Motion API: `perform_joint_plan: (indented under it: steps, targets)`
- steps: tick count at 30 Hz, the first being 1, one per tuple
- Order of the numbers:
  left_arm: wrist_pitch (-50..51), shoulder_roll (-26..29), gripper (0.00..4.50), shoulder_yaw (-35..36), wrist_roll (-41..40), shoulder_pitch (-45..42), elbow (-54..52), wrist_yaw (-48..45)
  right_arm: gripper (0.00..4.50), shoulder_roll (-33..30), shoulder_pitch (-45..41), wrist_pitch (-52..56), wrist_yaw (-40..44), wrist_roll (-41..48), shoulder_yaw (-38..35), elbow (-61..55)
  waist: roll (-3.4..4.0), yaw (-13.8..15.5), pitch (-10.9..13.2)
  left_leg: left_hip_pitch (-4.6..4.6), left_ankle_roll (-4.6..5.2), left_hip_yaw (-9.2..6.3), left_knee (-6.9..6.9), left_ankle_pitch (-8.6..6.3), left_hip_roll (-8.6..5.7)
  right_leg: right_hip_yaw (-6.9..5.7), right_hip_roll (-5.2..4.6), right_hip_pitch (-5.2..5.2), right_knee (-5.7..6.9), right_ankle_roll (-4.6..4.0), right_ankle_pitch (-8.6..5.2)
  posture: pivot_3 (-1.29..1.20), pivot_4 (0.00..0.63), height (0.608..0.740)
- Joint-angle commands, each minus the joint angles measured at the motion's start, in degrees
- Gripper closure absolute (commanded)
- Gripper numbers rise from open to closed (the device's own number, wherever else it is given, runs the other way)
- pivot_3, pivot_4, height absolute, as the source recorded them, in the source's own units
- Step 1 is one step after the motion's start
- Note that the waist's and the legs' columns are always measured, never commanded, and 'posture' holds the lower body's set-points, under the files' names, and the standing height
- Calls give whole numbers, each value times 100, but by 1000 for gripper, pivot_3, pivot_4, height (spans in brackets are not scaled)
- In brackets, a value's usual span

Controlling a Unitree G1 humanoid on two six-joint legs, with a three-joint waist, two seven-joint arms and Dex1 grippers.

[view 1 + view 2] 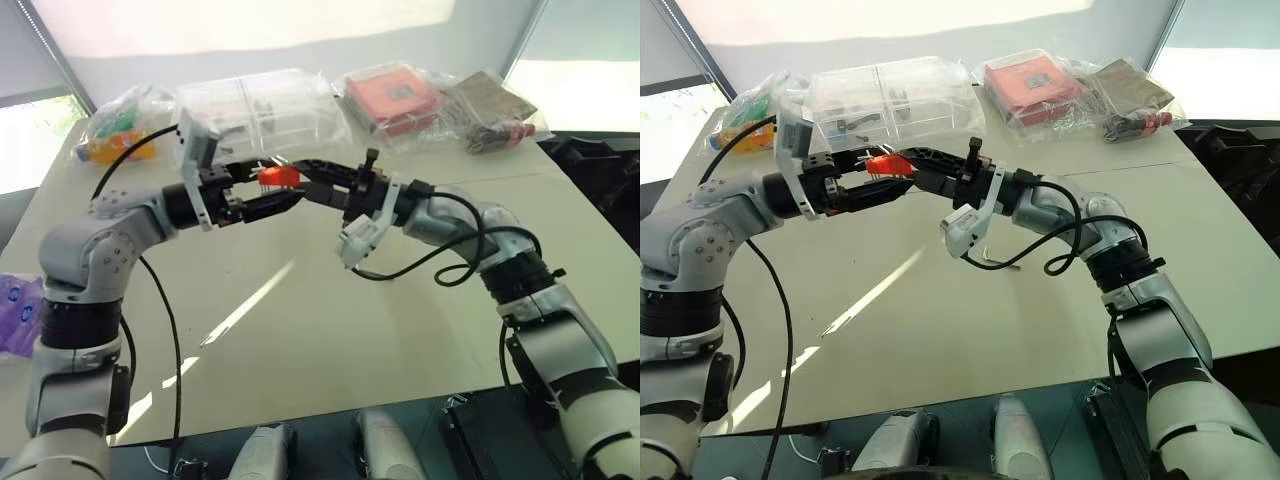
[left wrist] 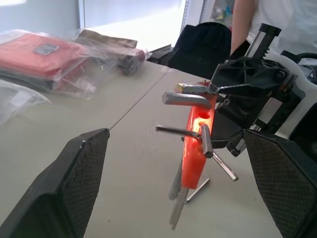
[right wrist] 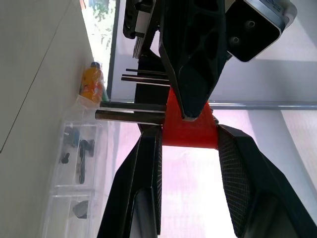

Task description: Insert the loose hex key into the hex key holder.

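Note:
My right gripper (image 3: 187, 133) is shut on the hex key holder (image 1: 279, 176), a small orange-red block with thin metal keys sticking out, and holds it in the air above the table's middle. My left gripper (image 2: 174, 146) is open. Its two fingers (image 2: 74, 183) stand wide on either side of the holder (image 2: 194, 153) without gripping it. In the right wrist view one left finger crosses in front of the orange block (image 3: 178, 135). A thin dark L-shaped rod, apparently the loose hex key (image 1: 1002, 262), lies on the table under my right wrist.
At the back of the pale table (image 1: 300, 330) stand a clear plastic box (image 1: 260, 100), a red box in a plastic bag (image 1: 392, 98), a bag of dark parts (image 1: 490, 112) and a bag with an orange bottle (image 1: 115, 135). A person (image 2: 257, 20) stands beyond the table.

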Motion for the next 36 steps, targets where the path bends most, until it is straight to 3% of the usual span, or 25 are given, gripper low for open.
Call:
perform_joint_plan:
  steps: [1, 10, 13, 20, 32, 36]
  targets:
    - [-135, -27, 0, 163, 4, -145, -76, 33, 3470, 13, -27, -20, 42, 133, -85, -268, 0, -1, 0, 0, 0, 0, 0, 0, 0, 0, 0, 0, 0, 0, 0, 0, 150, 740]
    - [-220, -125, 0, 158, 35, -75, -77, 132, 3470, 47, 54, 37, 249, 221, -76, -356, 0, -2, 0, 0, 0, 0, 0, 0, 0, 0, 0, 0, 0, 0, 0, 0, 150, 740]
    - [-237, -143, 929, 136, 52, -40, -70, 133, 3470, 46, 61, 37, 279, 239, -85, -362, 0, 0, 0, 0, 0, 0, 0, 0, 0, 0, 0, 0, 1, 0, 0, 0, 150, 740]
    - [-198, -230, 4332, 43, 75, 70, -136, 123, 3470, 30, 64, 47, 311, 273, -114, -398, 0, -1, 0, 0, 0, 0, 3, 0, 0, 0, 0, 1, 1, 0, 0, 0, 150, 740]
    - [-238, -296, 4402, 0, 120, 71, -145, 166, 3470, 53, 67, 167, 408, 424, -177, -375, 0, 2, 0, 0, 0, 0, 4, 0, 0, 0, 0, 1, 2, 0, 0, 0, 150, 740]
    - [-260, -307, 4402, -13, 149, 86, -174, 181, 1554, 48, 71, 176, 454, 497, -177, -368, 0, -2, 0, 0, 0, 0, 5, 0, 0, 0, 0, 2, 2, 0, 0, 0, 150, 740]
